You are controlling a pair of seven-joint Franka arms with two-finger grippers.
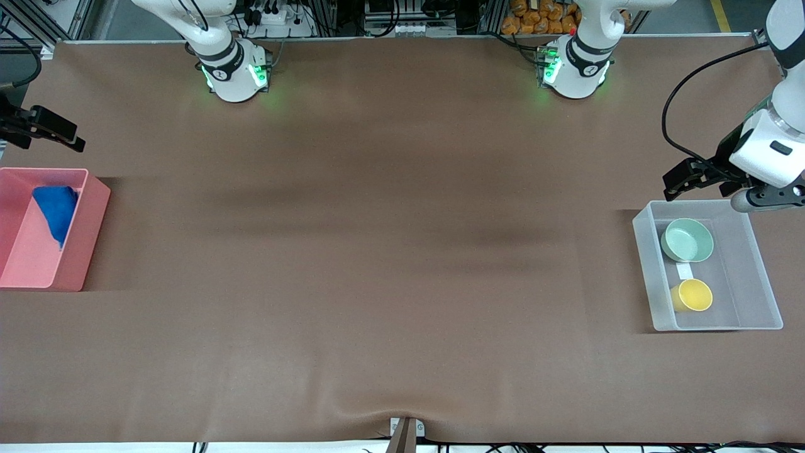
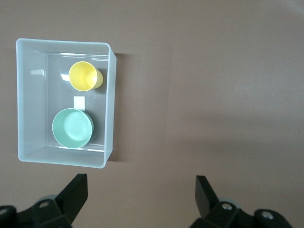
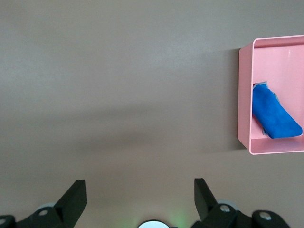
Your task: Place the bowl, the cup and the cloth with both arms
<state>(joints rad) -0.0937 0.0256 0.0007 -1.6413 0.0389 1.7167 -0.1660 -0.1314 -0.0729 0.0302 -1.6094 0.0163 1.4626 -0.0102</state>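
In the clear plastic bin point(image 1: 766, 277) sit the mint-green bowl point(image 1: 687, 240) and yellow cup point(image 1: 692, 295), the blue cloth point(image 1: 56, 211) in the pink bin point(image 1: 85, 242) — I'd keep both tools, left point(image 2: 141, 187) and right point(image 3: 140, 187), spread and lifted clear of the brown desk point(image 1: 377, 251).

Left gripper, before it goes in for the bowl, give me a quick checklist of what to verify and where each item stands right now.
1. Left gripper open and holding nothing: ok.
2. Bowl upright in the clear bin: ok.
3. Bowl apart from the cup, which stands nearer the front camera: ok.
4. Left gripper over the bowl: not ok; it is over bare table beside the bin.
5. Right gripper open, waiting over bare table: ok.
6. Cloth lying in the pink bin: ok.
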